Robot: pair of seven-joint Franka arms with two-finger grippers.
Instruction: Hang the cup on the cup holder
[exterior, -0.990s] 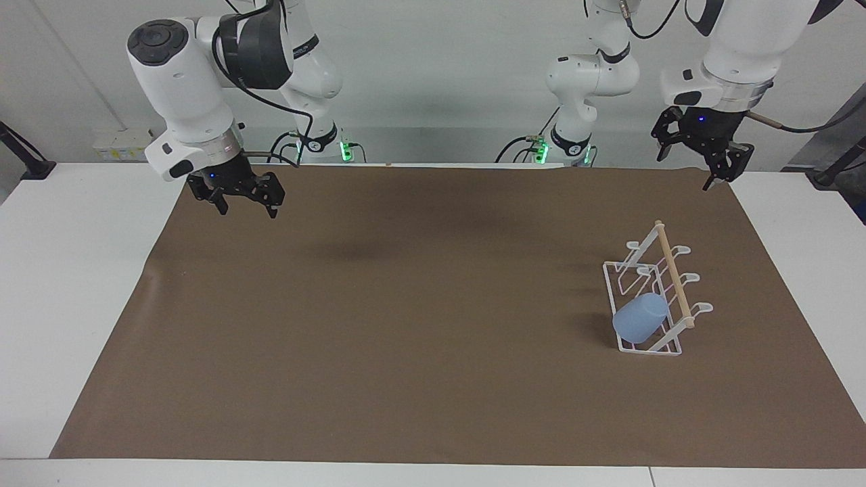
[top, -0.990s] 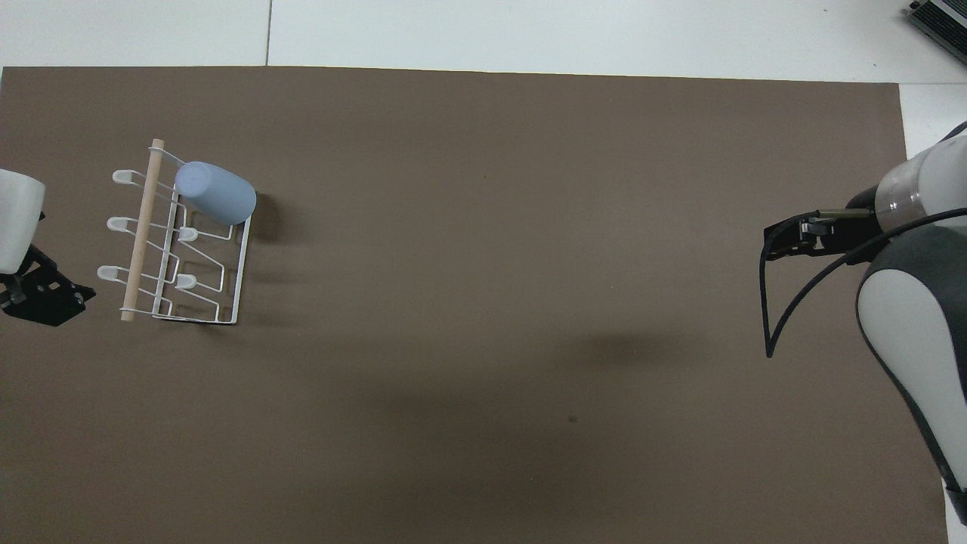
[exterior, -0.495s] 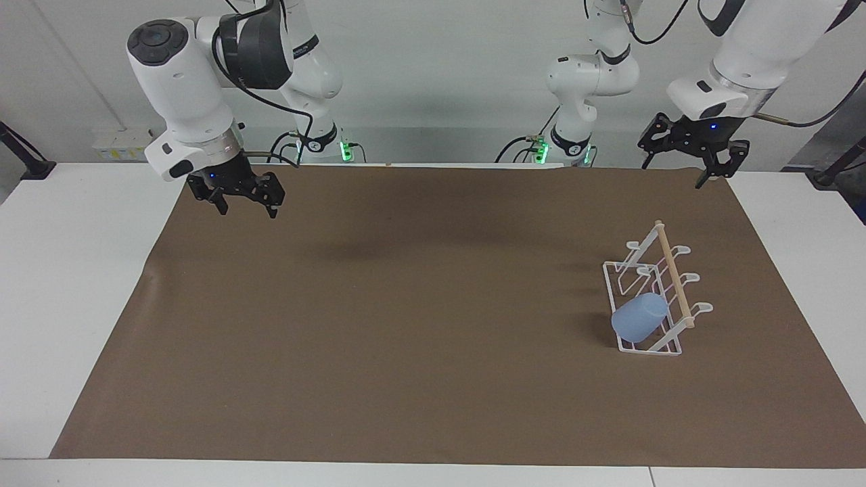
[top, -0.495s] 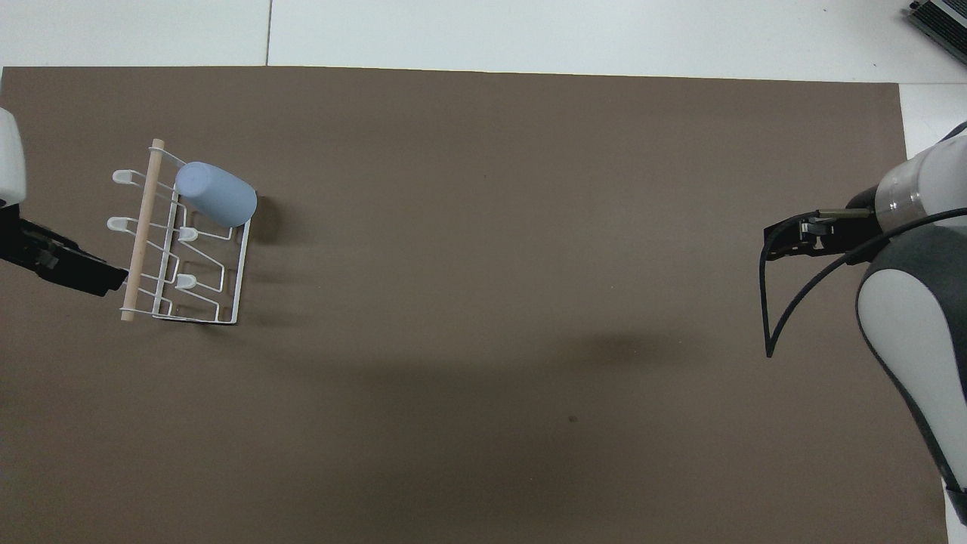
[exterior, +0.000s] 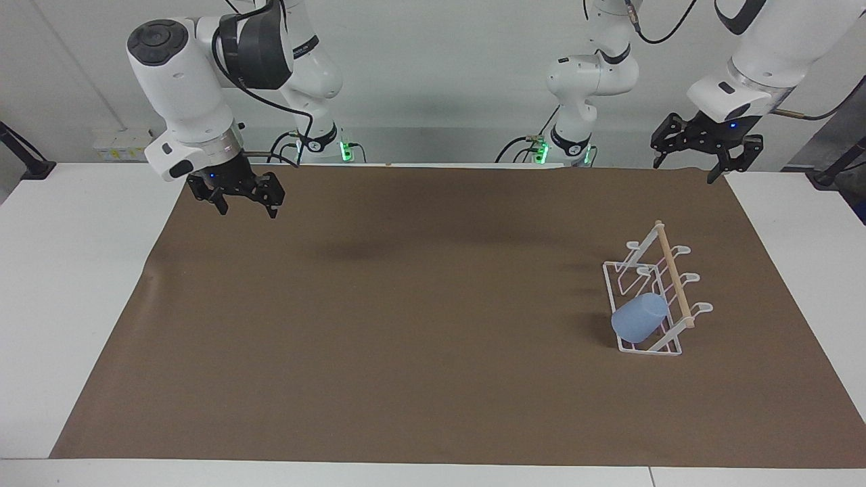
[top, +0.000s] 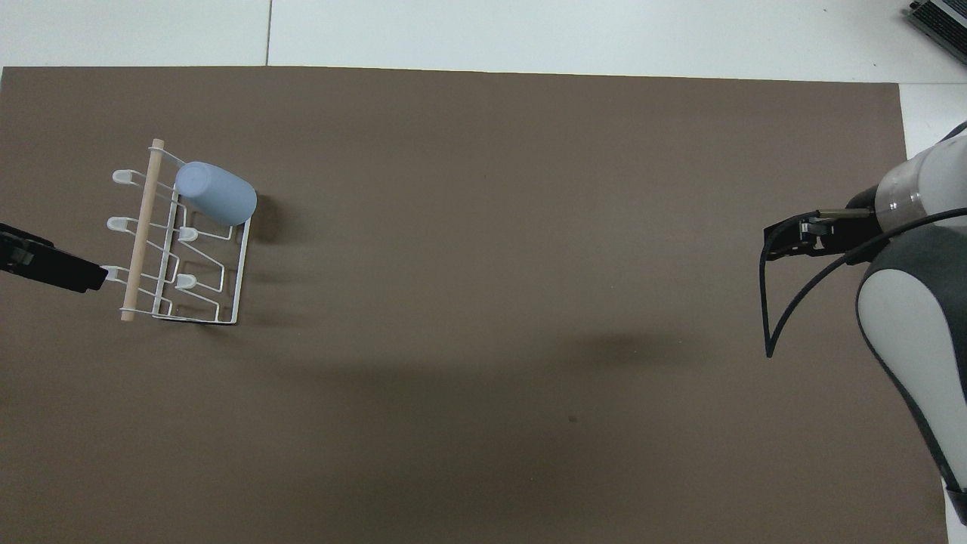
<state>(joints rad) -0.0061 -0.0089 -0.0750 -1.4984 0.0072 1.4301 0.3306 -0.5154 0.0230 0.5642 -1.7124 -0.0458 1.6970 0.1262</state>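
The light blue cup [exterior: 639, 320] hangs tilted on a prong of the white wire cup holder [exterior: 662, 346], at the end of the rack farthest from the robots. Its closed bottom leans toward the wooden rod [exterior: 675, 276]. In the overhead view the cup [top: 217, 194] sits on the side of the cup holder [top: 240, 264] that faces the table's middle. My left gripper [exterior: 685, 169] hangs open and empty, high over the left arm's end of the mat, apart from the rack. My right gripper [exterior: 247, 211] waits open and empty over the right arm's end.
A brown mat [exterior: 406, 325] covers most of the white table [exterior: 74, 270]. Nothing else lies on the mat. The right arm's white and grey links [top: 914, 317] fill one edge of the overhead view.
My left gripper has turned, still open, staying at the left arm's end beside the rack. The cup, the rack and the right arm have not moved.
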